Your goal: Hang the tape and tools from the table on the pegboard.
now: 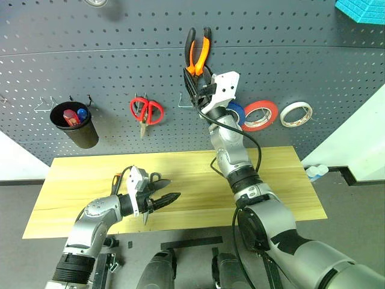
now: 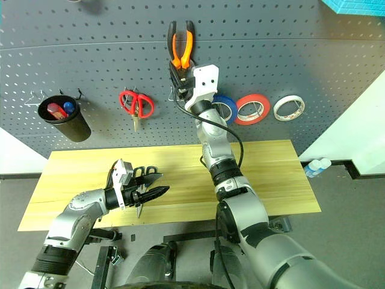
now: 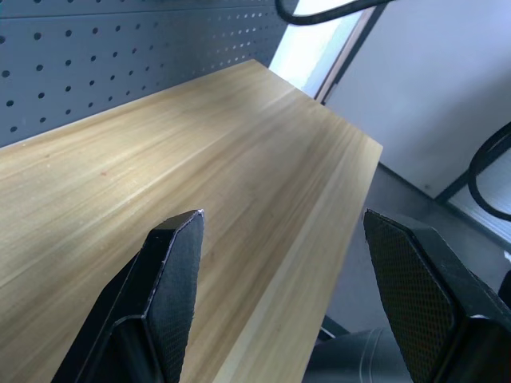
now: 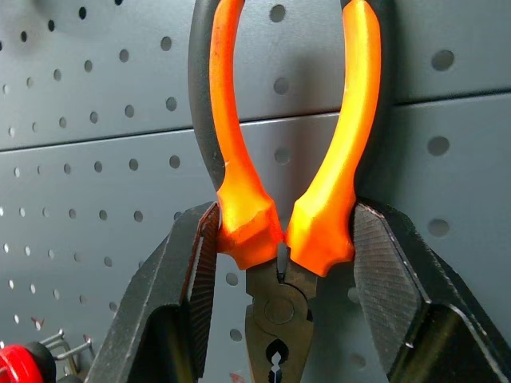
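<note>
Head views: I log the right claw [image 1: 194, 81] raised against the dark grey perforated pegboard [image 1: 108, 66], clamped on the small pliers with orange-and-black handles [image 1: 198, 51], handles pointing up. Hanging on the board: red-handled scissors [image 1: 146, 112], a blue tape roll [image 1: 236, 111] partly behind the right wrist, a red tape roll [image 1: 260, 115], and the thin whitish translucent tape ring [image 1: 296, 114] furthest right. A black cup [image 1: 75, 125] with red and blue items hangs at the left. The wide light yellowish wooden counter [image 1: 264, 180] lies below. The left claw [image 1: 171, 198] hovers over the counter, empty, above the scissors with dark blue-black handles [image 2: 142, 180] lying there, blades pointing down.

Left wrist view: I see the left claw's fingers [image 3: 172, 295] set apart, bare counter planks between them; the scissors cannot be made out here.

Right wrist view: both fingers [image 4: 196, 271] press the pliers' orange handle ends just above the pivot, pegboard directly behind.
</note>
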